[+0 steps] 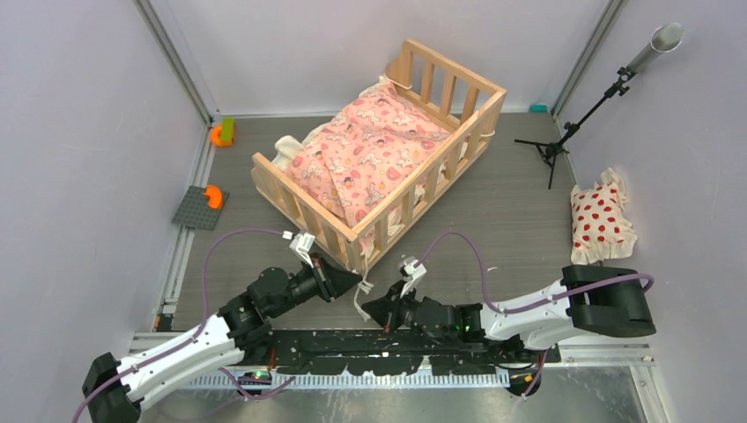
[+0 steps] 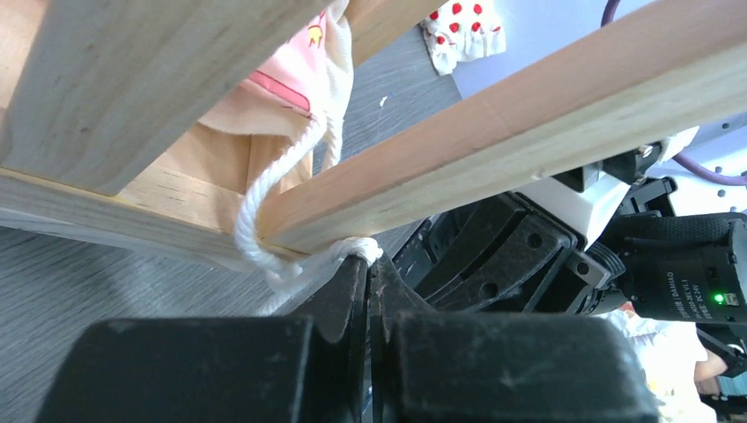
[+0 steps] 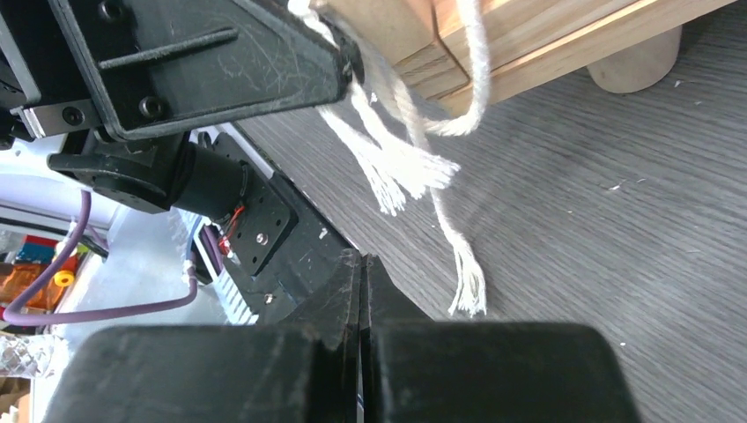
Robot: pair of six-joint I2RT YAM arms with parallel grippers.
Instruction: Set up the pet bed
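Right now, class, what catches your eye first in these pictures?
The wooden pet bed stands centre, a pink cushion filling it. At its near corner the left gripper is shut on a cream tie, the right gripper shut beside it. A red-dotted pillow lies far right.

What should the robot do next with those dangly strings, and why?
Probably the right gripper, shut and empty, should open and reach for the loose cord end dangling just ahead. The left gripper pinches a cream tie at the pet bed corner, so a knot likely needs both.
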